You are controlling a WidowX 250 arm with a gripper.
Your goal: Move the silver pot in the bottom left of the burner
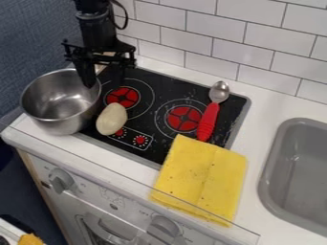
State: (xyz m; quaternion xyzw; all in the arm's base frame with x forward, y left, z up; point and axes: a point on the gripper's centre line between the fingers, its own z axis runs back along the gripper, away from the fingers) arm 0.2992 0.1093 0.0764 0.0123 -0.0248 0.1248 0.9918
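Observation:
The black gripper point(104, 81) hangs over the back right rim of the silver pot, its two fingers spread apart. One finger reaches down over the pot's opening, and the other is to the right, above the stove. The silver pot point(59, 120) is upright at the left end of the counter, overlapping the left edge of the black stove top point(146, 125). I cannot tell whether a finger touches the pot. Two red burners show, a left one point(123, 97) and a right one point(184, 118).
A pale oval object point(112, 118) lies just right of the pot. A red-handled spoon point(208, 122) rests across the stove's right side, with a folded yellow cloth point(199, 179) at the front. The grey sink point(271, 158) is at far right; a tiled wall point(214, 28) stands behind.

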